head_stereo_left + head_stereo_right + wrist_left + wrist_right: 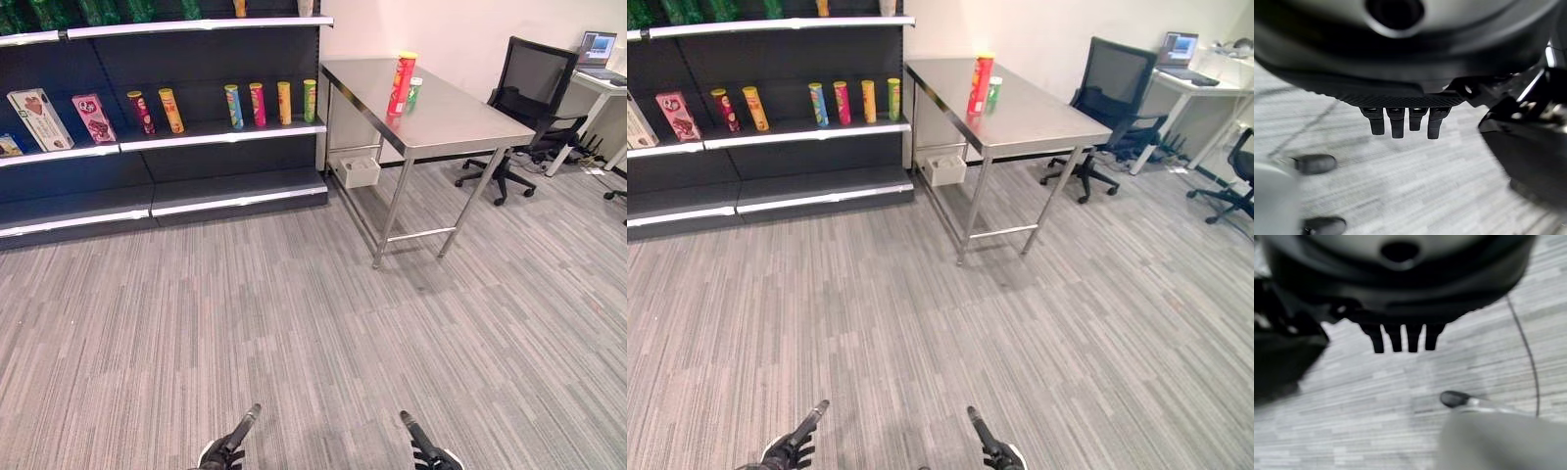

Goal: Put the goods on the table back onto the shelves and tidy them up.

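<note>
Still approaching: both robot hands, left (1400,122) and right (1400,339), hang open and empty (next, walk toward the red can (402,84) on the bench (451,122) at one o'clock).

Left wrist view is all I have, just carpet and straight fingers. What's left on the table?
Observer: A tall red can and a shorter green can stand close together on the steel table.
Operator: Where could they go?
Observer: The shelf left of the table holds four upright cans in a row, with a gap to their left.
Operator: And the right hand?
Observer: The right hand hangs over the carpet, fingers straight, holding nothing.
</note>
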